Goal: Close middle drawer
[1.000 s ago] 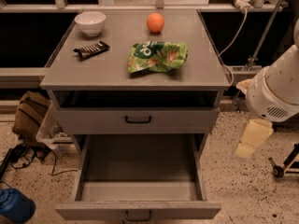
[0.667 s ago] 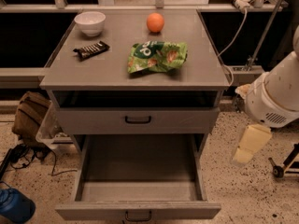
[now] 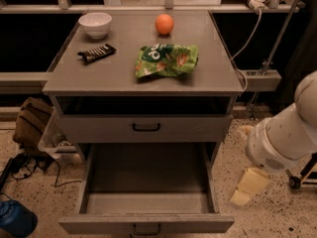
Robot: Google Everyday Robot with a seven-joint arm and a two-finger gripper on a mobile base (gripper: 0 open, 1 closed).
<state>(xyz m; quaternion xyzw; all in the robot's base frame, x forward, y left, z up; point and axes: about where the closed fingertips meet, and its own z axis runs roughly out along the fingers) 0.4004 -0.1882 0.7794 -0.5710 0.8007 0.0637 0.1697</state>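
Right of the pulled-out grey middle drawer (image 3: 99, 224), the pale yellow gripper (image 3: 250, 186) has dropped toward its front, likely to push; its grip I cannot tell.

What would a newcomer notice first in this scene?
The drawer, pulled far out at the bottom of the cabinet, catches the eye first. On the cabinet top lie a green snack bag, an orange and a white bowl. The robot's pale tool hangs low on the right, apart from the drawer.
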